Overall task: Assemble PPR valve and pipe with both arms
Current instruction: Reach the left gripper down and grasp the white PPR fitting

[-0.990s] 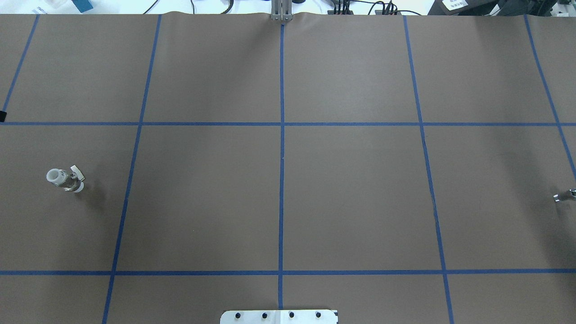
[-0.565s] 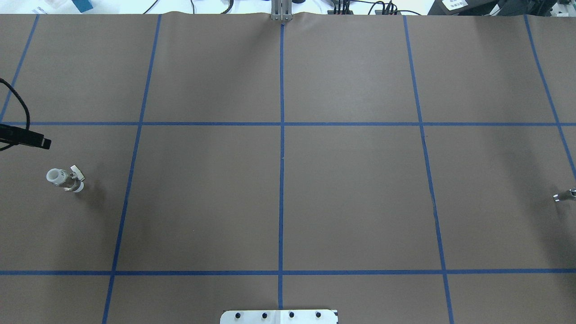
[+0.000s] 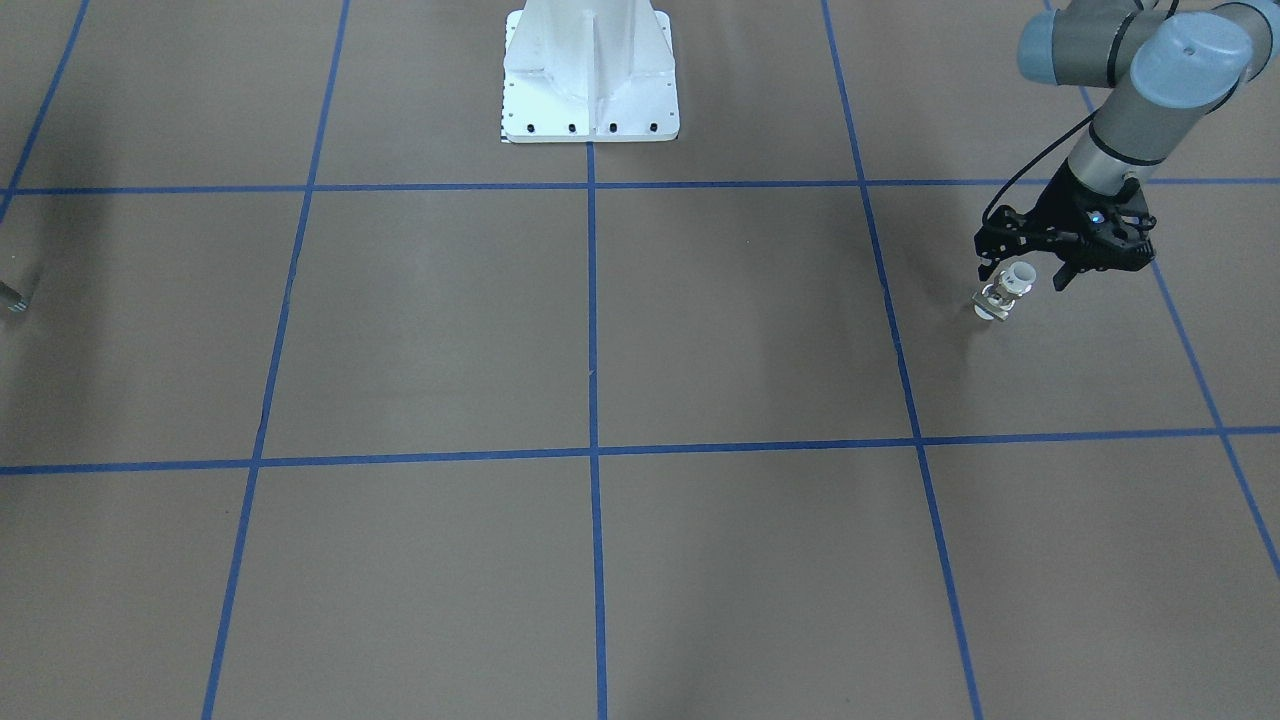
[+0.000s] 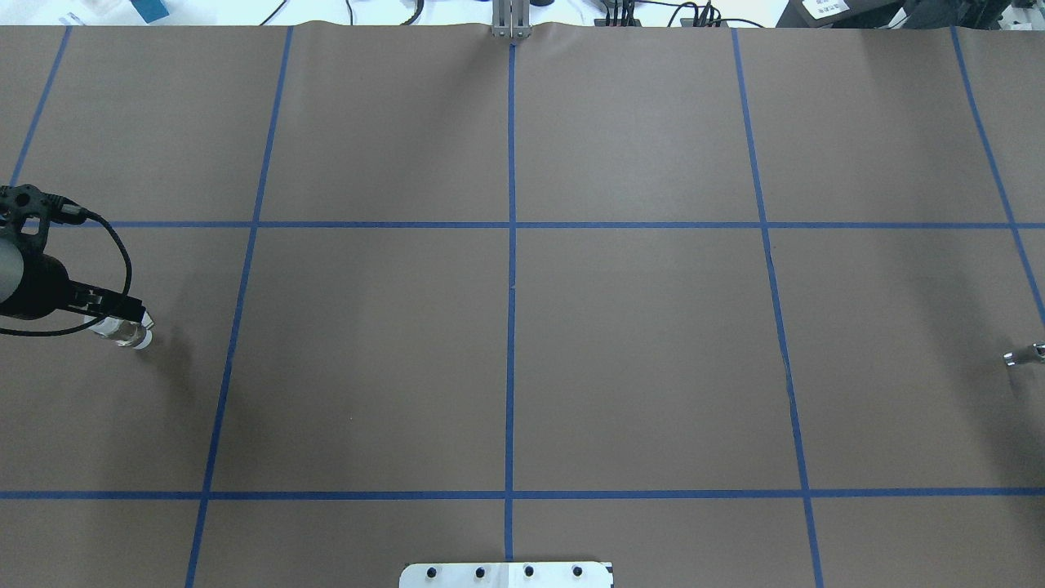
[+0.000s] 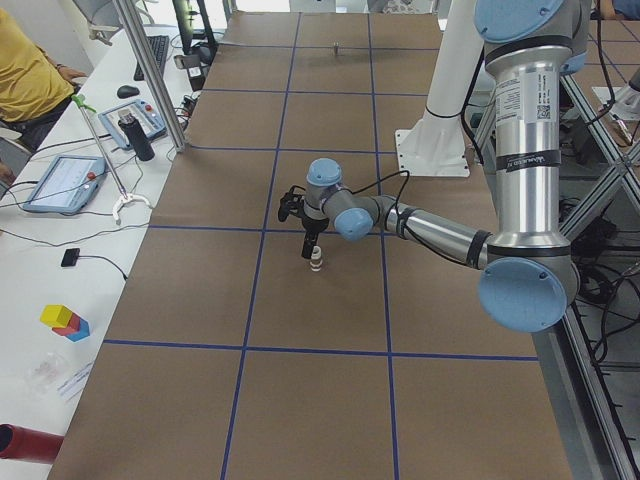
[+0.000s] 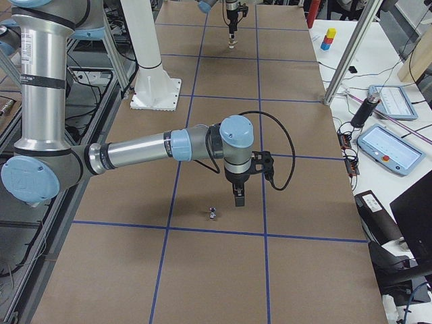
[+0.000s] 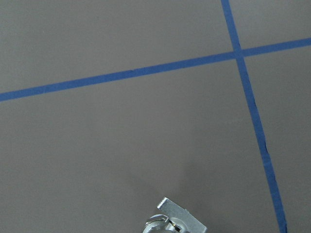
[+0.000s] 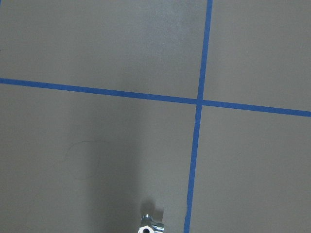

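While my left gripper [image 3: 1022, 277] hangs over the valve [image 3: 1006, 291] at left, jaws spread, my right gripper [image 6: 239, 200] hovers by the pipe [image 6: 212, 214]; cannot tell how its jaws stand.

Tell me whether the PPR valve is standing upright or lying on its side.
Upright: the PPR valve stands on one white end with its open collar facing up, just beneath the open left gripper.

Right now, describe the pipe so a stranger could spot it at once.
On the brown table gridded with blue tape, go to the end on the robot's right. The pipe lies there alone by the right arm's pincer: a tiny shiny metal stub, with none of the white plastic of the valve at the opposite end.
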`<state>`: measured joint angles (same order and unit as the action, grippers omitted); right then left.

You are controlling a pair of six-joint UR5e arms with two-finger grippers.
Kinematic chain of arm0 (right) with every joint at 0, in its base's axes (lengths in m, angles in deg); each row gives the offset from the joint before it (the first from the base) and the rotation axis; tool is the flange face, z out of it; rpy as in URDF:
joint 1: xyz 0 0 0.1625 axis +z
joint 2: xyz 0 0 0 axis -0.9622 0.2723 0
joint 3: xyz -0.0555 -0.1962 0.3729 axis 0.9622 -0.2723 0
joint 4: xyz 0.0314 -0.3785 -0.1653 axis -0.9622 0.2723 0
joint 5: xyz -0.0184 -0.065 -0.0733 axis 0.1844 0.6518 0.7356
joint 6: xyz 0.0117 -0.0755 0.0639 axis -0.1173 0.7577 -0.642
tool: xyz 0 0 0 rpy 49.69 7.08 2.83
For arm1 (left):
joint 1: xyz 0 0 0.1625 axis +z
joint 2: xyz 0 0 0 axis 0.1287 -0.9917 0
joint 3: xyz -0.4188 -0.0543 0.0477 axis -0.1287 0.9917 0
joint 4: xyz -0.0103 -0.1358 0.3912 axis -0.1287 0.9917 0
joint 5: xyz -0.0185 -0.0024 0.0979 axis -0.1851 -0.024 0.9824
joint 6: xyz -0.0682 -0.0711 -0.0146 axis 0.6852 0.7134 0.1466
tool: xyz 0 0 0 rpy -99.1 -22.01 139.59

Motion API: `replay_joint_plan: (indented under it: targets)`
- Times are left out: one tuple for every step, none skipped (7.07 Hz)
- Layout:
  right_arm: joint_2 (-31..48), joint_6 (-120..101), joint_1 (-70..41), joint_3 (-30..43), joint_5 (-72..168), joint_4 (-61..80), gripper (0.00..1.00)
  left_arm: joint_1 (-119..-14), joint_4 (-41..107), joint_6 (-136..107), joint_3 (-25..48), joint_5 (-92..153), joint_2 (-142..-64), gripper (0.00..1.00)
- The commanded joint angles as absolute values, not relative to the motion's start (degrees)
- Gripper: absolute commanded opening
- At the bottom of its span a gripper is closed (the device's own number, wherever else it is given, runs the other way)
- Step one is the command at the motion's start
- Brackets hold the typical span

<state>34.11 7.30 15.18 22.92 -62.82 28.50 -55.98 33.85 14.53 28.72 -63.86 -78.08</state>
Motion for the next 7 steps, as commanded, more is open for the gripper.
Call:
replay_joint_plan:
  targets:
    - [34.11,7.30,15.18,22.90,-62.82,28.41,1.00,-55.03,33.95,14.53,27.12,-63.49,-78.02,0.99]
    - [34.11,7.30,15.18,22.90,-62.82,28.50,1.00,-55.03,33.95,14.27,27.02,-63.49,-78.02,0.96]
    - [34.03,7.30,15.18,22.90,-62.82,28.41,1.00,-55.03,34.04,14.26,26.76,-63.49,-78.02,0.95]
    - [33.94,7.30,15.18,22.90,-62.82,28.41,1.00,-54.94,34.13,14.26,26.58,-63.58,-78.02,0.91]
    - [33.94,7.39,15.18,23.08,-62.82,28.41,1.00,-55.03,34.13,14.26,26.58,-63.58,-77.85,0.81]
    - [33.85,7.31,15.18,23.16,-62.82,28.41,1.00,-54.94,34.13,14.26,26.58,-63.49,-77.84,0.68]
    - [33.94,7.39,15.18,23.16,-62.91,28.41,1.00,-54.85,34.13,14.18,26.58,-63.58,-77.76,0.43]
